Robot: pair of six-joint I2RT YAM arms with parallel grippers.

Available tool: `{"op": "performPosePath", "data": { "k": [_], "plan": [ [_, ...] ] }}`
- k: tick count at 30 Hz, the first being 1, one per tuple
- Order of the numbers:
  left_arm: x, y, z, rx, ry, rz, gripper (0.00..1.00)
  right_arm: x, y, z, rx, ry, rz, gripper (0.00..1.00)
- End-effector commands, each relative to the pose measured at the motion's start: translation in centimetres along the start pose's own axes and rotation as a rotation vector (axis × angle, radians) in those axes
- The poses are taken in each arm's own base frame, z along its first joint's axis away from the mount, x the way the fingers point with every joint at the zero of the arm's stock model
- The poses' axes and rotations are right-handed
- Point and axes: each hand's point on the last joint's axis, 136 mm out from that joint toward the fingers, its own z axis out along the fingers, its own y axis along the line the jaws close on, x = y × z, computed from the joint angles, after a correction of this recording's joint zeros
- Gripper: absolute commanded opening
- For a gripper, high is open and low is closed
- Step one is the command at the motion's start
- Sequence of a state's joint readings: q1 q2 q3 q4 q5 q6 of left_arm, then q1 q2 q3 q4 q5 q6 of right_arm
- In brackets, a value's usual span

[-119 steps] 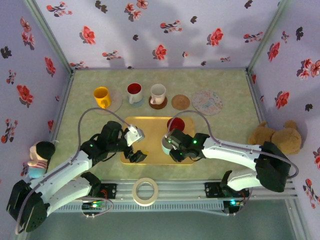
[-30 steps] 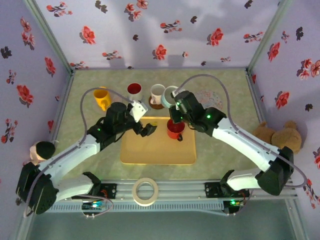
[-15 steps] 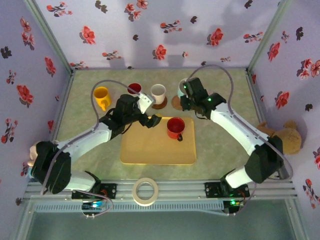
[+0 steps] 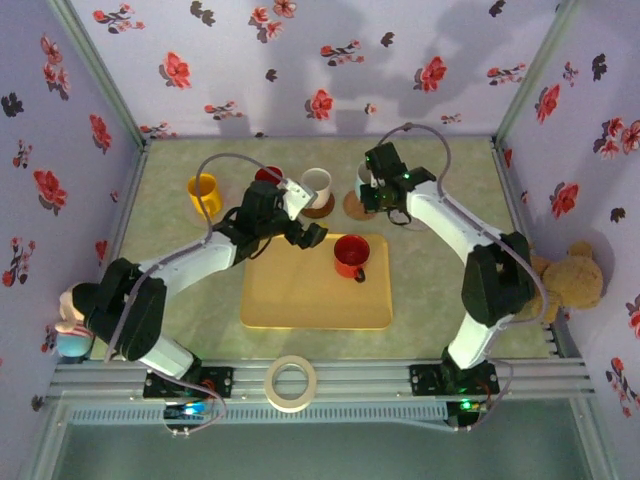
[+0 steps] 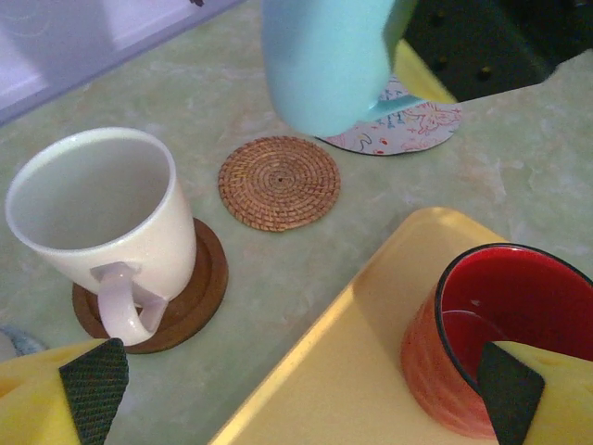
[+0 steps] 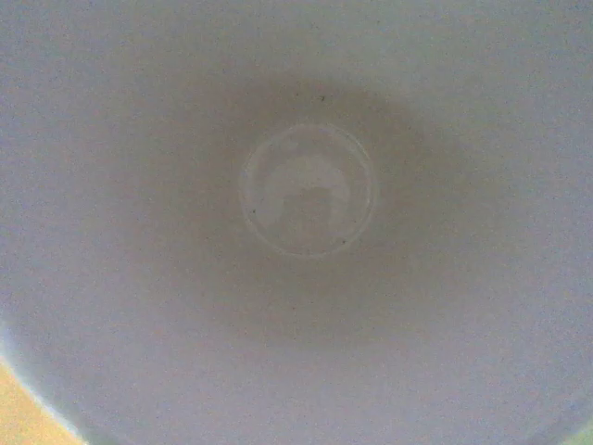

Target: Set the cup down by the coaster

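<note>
Right pincer (image 4: 372, 192) pinched the pale blue cup (image 5: 324, 60) close by the woven coaster (image 5: 279, 182); left pincer (image 5: 301, 394) hung spread wide.

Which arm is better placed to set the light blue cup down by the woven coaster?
Right: its end effector grips the light blue cup, raised close to the woven coaster. The left end effector is open, beside the red cup.

The coaster (image 5: 279, 183) is rough wicker, the cup (image 5: 324, 60) perhaps glazed ceramic.
</note>
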State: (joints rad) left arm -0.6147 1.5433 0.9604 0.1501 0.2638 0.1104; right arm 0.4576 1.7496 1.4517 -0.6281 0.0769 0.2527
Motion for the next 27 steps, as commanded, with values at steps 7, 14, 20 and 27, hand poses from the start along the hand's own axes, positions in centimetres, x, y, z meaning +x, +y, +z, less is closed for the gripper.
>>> {"op": "performPosePath", "data": {
  "k": [7, 14, 20, 27],
  "plan": [
    [-1.7, -0.8, 0.5, 0.078, -0.051, 0.043, 1.00, -2.7, 0.5, 2.7, -0.009, -0.008, -0.003, 0.00],
    [-1.1, -1.0, 0.6, 0.083, -0.037, 0.040, 1.00, -2.2, 0.2, 5.2, 0.028, 0.047, -0.011, 0.00],
    [-0.8, -1.2, 0.3, 0.090, -0.037, 0.040, 1.00, -1.5, -0.6, 6.4, 0.075, 0.077, -0.007, 0.00],
    [-0.5, -1.2, 0.7, 0.097, -0.025, 0.036, 1.00, -0.4, -0.5, 7.1, 0.066, 0.101, 0.005, 0.00]
  ]
}}
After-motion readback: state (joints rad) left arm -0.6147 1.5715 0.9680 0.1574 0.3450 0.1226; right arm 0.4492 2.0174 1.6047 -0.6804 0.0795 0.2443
